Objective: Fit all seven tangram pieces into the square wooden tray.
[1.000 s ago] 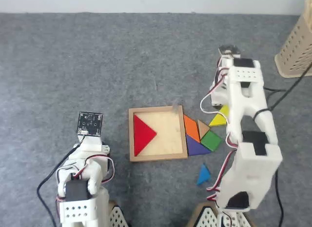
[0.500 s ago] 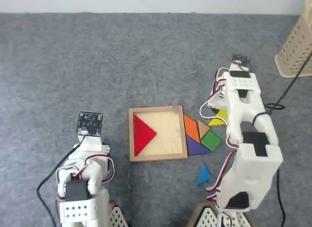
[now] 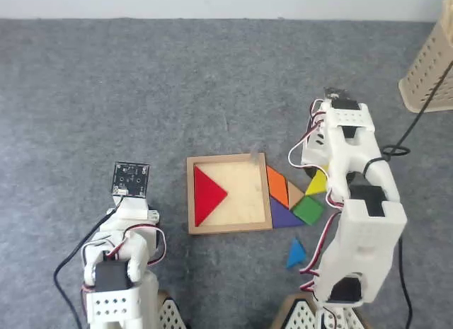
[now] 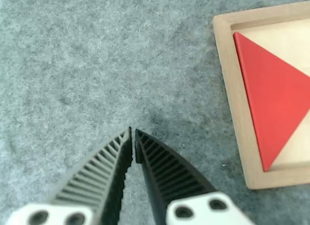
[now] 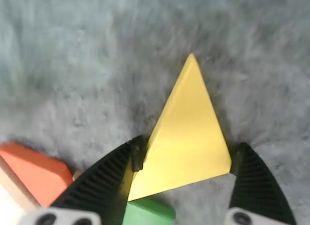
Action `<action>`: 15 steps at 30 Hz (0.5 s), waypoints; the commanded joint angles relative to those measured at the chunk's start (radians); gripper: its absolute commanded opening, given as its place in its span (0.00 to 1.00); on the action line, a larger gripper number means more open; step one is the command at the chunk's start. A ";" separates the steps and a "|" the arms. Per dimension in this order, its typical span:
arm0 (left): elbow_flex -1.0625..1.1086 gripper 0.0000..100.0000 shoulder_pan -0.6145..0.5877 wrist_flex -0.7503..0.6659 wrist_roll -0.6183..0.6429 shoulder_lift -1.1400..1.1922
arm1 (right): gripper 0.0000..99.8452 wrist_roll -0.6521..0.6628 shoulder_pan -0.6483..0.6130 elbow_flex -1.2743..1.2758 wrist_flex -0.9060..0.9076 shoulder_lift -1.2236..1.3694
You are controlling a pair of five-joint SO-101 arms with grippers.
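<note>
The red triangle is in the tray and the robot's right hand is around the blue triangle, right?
Not the blue one. The right wrist view shows the right hand around the yellow triangle; the blue triangle lies apart, by itself. The red triangle is indeed in the tray.

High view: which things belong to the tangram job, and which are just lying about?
Job: wooden tray, red triangle in it, orange piece, tan piece, purple triangle, green square, yellow triangle, blue triangle, right gripper astride the yellow one.
Lying about: perforated beige stand at the far corner; left gripper, shut over bare carpet.
</note>
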 commanded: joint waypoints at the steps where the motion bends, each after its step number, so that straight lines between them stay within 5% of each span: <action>1: -0.007 0.01 0.000 0.008 -0.005 -0.020 | 0.28 0.043 0.002 -0.078 0.076 -0.039; 15: -0.007 0.01 0.000 0.008 -0.005 -0.020 | 0.34 0.132 0.002 -0.137 0.182 0.015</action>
